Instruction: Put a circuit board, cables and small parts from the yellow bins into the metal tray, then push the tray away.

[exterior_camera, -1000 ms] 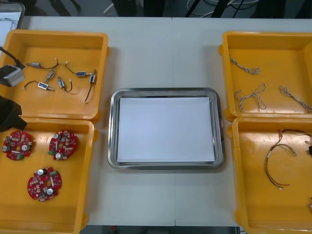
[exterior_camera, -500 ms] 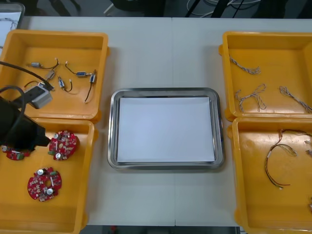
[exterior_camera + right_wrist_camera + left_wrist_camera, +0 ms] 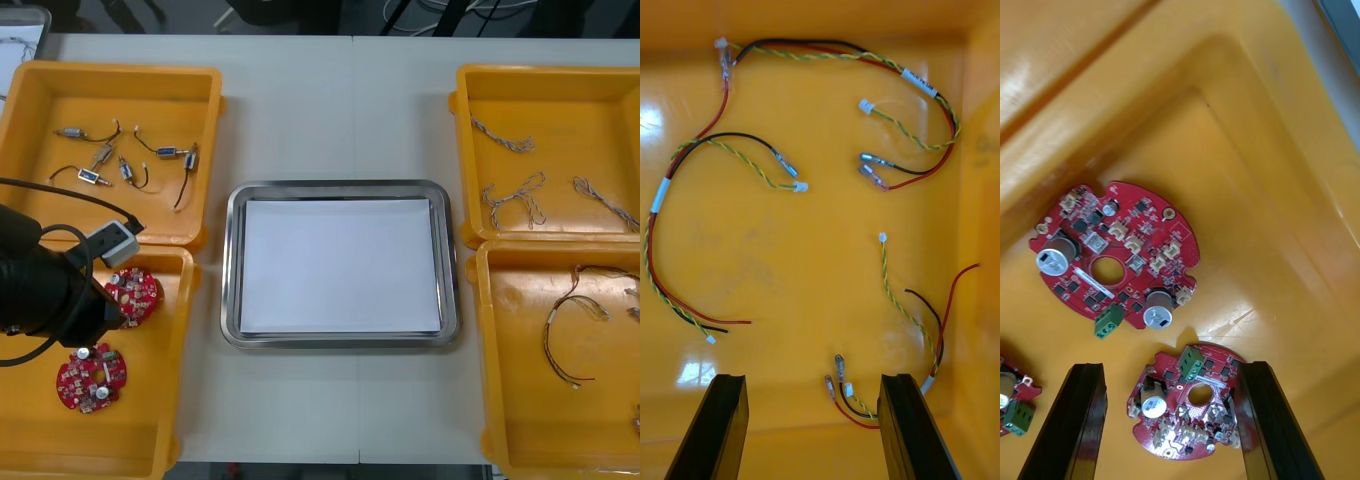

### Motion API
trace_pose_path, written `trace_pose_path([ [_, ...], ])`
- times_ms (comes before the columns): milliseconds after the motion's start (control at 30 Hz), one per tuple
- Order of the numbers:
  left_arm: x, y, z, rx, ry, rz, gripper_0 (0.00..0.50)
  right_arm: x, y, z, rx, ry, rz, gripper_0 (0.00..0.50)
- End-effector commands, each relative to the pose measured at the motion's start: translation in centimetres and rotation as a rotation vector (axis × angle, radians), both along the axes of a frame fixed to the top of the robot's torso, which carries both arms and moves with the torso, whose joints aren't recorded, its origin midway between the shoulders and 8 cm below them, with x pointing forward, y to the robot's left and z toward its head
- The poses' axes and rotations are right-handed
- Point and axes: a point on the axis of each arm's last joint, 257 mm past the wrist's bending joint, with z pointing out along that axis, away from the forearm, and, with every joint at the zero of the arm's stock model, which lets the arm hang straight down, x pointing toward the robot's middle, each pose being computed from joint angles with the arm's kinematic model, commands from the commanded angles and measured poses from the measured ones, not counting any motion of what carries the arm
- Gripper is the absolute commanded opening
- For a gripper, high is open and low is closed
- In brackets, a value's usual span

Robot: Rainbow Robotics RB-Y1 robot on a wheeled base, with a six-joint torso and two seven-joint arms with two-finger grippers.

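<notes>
Board point(image 3: 1187, 420) first: take the one framed by the spread fingers point(image 3: 1079, 420) of the left gripper point(image 3: 1171, 371), flat on the floor of the near-left bin point(image 3: 130, 430). Not gripped yet, by the look of it. Descend straight, centre over the middle hole, and pinch across the rim rather than on the tall components. Probably slippery on that glossy floor, so close gently. Keep clear of the second board point(image 3: 1116, 262) just beyond and the third board point(image 3: 1009, 405) off to one side. Lift level before swinging over the bin wall toward the tray point(image 3: 232, 300), white inside and bare.

Leave the right gripper point(image 3: 811, 379) as is: spread as well, hanging over the red and yellow cables point(image 3: 790, 150) in the near-right bin point(image 3: 827, 247), touching none. Farther off, save the small parts point(image 3: 125, 160) in the far-left bin point(image 3: 30, 80) and the twisted cables point(image 3: 515, 190) in the far-right bin point(image 3: 560, 110) for later.

Against a second ago: no longer out at the table's left edge beside the parts, but swung in over the boards, hiding the leftmost. Elsewhere only the right gripper shifted: same tray spot, same cable layout.
</notes>
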Motion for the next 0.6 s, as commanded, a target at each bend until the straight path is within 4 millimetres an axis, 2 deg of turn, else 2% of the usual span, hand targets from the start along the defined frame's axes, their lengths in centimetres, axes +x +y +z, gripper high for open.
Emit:
trace_pose_path([
  [33,-1.1,0.9,-1.2,0.083,-0.005,-0.129,0.5,-1.4,1.0,-2.0,0.0,0.043,0.047,0.5],
  [300,-1.7,1.5,-3.2,0.103,-0.012,-0.177,0.5,-2.6,0.7,-4.7,0.032,0.108,0.043,0.5],
  [600,-1.4,2.4,-5.1,0.095,-0.017,-0.181,0.5,-3.0,0.0,-5.4,0.023,0.134,0.067,0.5],
])
